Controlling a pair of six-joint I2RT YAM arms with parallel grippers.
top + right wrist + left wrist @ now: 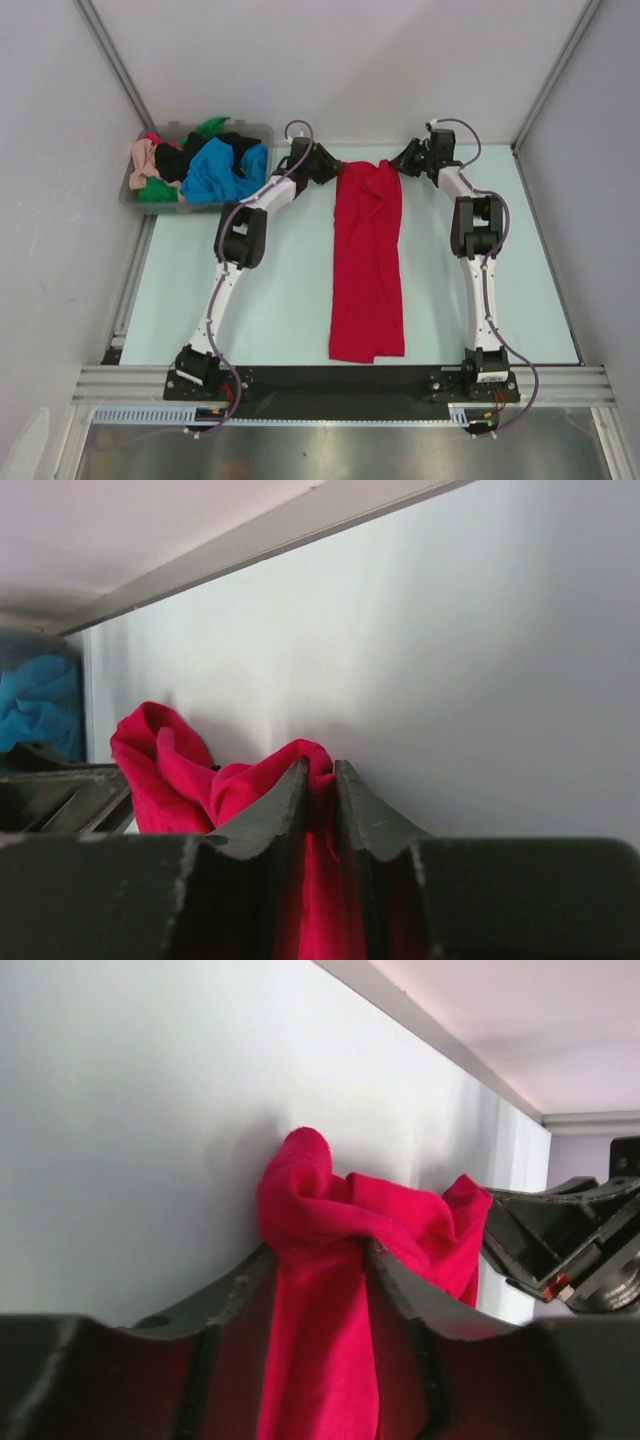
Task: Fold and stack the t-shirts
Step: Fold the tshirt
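Currently gripped: the red shirt (pixel 367 260) is being held at its far end by both arms at once.
Left end effector (pixel 325 166): a bunched fold of the red cloth is being pinched between its fingers, which are being held moderately apart by the thickness of the bunch.
Right end effector (pixel 405 160): its fingers are being pressed almost together, with a thin layer of the same cloth being clamped between them.
Where the shirt is lying: it is being laid out on the bench (pixel 280 300) as a long narrow strip between the two arms, with its near hem close to the arm bases.
Long axis: it is being run from the near edge to the far edge, so all the free length is lying on the near side of both end effectors.
Nearer arm: neither is being favoured. The far left corner is being taken by the left arm and the far right corner by the right.
Coming move, as judged: the far end is likely being readied to be set down in place and let go.
Bin (pixel 175 204): at the far left of the bench, well apart from the strip, a loose heap is being contained in it: a blue shirt (pixel 222 172), a black shirt (pixel 235 145), a green shirt (pixel 212 126) and a peach-pink shirt (pixel 143 155), none folded.
Stack: no folded pile is being shown anywhere on the bench.
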